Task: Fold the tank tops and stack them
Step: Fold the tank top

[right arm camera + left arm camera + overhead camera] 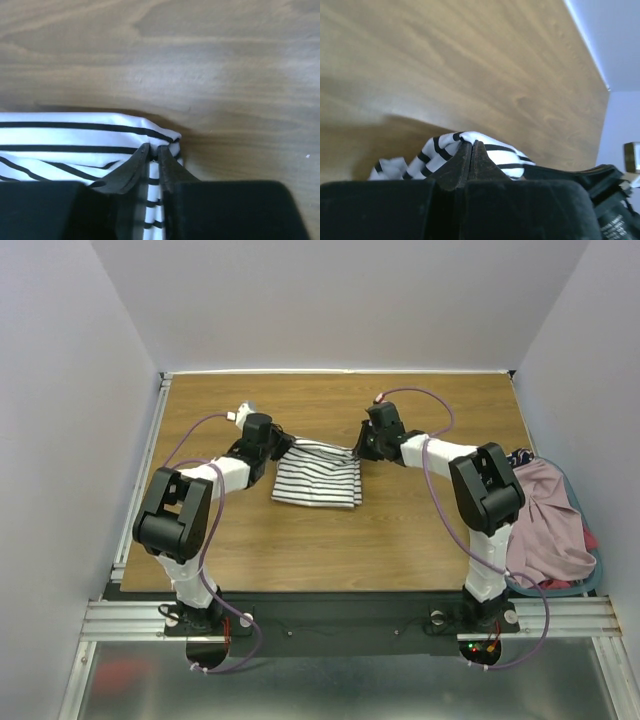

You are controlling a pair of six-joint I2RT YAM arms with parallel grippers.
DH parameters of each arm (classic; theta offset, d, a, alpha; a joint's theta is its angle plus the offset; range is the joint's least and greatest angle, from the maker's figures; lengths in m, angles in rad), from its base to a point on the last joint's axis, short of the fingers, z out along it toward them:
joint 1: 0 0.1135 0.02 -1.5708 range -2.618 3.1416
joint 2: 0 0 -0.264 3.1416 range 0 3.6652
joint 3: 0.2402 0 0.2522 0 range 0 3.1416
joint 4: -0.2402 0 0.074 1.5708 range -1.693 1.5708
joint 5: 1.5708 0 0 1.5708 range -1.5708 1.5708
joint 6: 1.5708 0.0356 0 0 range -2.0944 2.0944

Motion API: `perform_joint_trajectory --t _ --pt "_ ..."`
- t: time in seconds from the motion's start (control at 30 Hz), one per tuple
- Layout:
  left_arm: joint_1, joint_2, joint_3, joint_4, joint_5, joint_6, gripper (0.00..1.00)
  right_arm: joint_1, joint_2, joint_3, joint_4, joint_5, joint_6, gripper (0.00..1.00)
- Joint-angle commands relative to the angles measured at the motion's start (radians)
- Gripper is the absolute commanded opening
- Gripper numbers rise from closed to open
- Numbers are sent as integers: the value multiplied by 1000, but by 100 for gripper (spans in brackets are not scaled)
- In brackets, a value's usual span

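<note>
Striped top lies partly folded at the middle of the surface, a rough rectangle with its far edge raised off the wood. The left claw is clenched on the far left corner, its tips pinching a bunched fold of cloth. The right claw is clenched on the far right corner, just inside the rolled hem. The pink top is heaped off the right edge of the surface, in a teal-rimmed bin, well apart from both claws.

The cloth looks light, thin and limp. It will likely sag between the two held corners and drag on the wood rather than slide as a sheet. It should carry no shape of its own, so a fold probably holds only if both corners travel together and are laid down flat. Corners and hems look the best places to take hold, where layers are doubled; a pinch in the open middle would likely lift one layer alone. The fold seems underway; stacking is not yet done.
</note>
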Motion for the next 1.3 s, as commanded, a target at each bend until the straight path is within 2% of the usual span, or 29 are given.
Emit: perform_joint_trajectory --t 0.0,0.03,0.1,0.13,0.17,0.2,0.27,0.33,0.37,0.47,0.6,0.63,0.67,0.7,0.83,0.9,1.03,1.27 --pt "40 26 66 7 12 72 0 -60 37 71 4 -9 29 25" --pt "54 64 103 4 73 82 5 -67 41 82 4 -12 30 41" --pt "63 105 158 -9 107 109 23 -77 46 110 3 -12 21 59" --pt "65 131 168 -6 118 116 29 -78 43 116 1 -10 18 66" --pt "70 136 178 7 133 125 37 -79 38 119 0 -6 12 76" --pt "73 138 188 14 147 130 44 -79 20 127 -5 6 7 80" --pt "86 126 195 23 152 144 57 -79 -4 118 -8 23 -10 80" --pt "106 91 208 22 147 164 62 -78 -46 95 -8 32 -25 80" --pt "114 77 211 8 142 168 69 -73 -58 87 -8 39 -42 80" --pt "129 9 217 -26 95 173 71 -26 -80 72 -8 75 -88 76" --pt "116 -97 189 -148 -35 121 65 109 -48 105 -11 184 -185 68" --pt "96 -138 154 -167 -78 104 59 126 -34 119 -20 227 -198 60" --pt "87 -158 128 -177 -92 87 52 140 -20 137 -23 236 -206 58" --pt "59 -178 66 -187 -101 37 36 157 9 168 -25 232 -215 57" --pt "-28 -258 -97 -142 -155 -72 14 168 96 263 -23 110 -240 52" --pt "-61 -256 -153 -106 -171 -118 10 169 144 298 -20 62 -254 50" --pt "-81 -151 -161 -93 -145 -161 1 171 221 386 -14 -10 -257 49" --pt "-82 -46 -156 -65 -123 -180 0 151 340 484 -11 -53 -234 48"
